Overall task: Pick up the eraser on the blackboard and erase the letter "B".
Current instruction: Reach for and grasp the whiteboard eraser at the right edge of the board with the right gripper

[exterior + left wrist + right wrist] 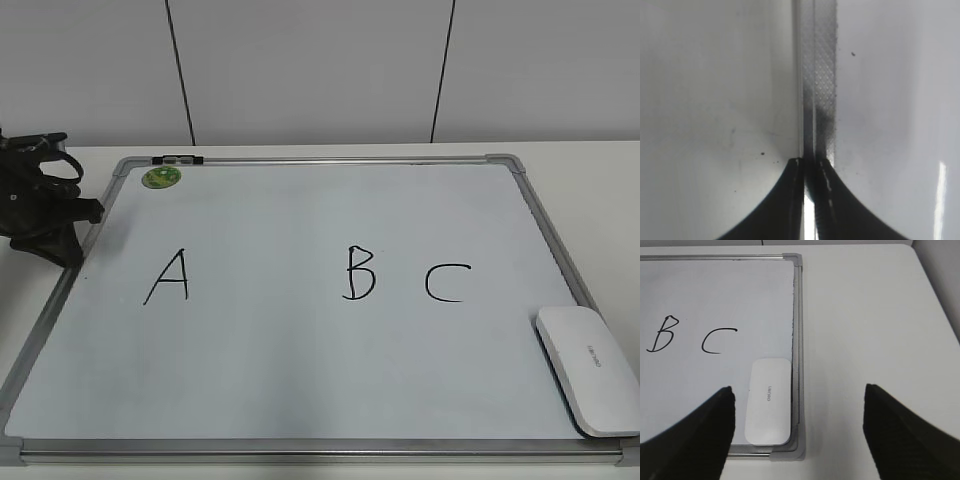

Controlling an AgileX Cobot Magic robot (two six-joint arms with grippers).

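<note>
The white eraser (590, 368) lies in the near right corner of the blackboard (300, 390); in the right wrist view the eraser (769, 401) sits by the board's frame (797, 315). The black letter "B" (358, 272) stands mid-board between "A" (168, 277) and "C" (447, 283); it also shows in the right wrist view (661, 334). My right gripper (797, 412) is open and empty, high above the eraser and the board's right corner, out of the exterior view. My left gripper (810, 167) is shut and empty over the board's left frame edge (819, 75); it shows at the far left (45, 215).
A small round green magnet (161, 178) and a grey clip (178, 160) sit at the board's far left corner. White table (875, 315) lies to the right of the board. A white panelled wall (320, 70) stands behind.
</note>
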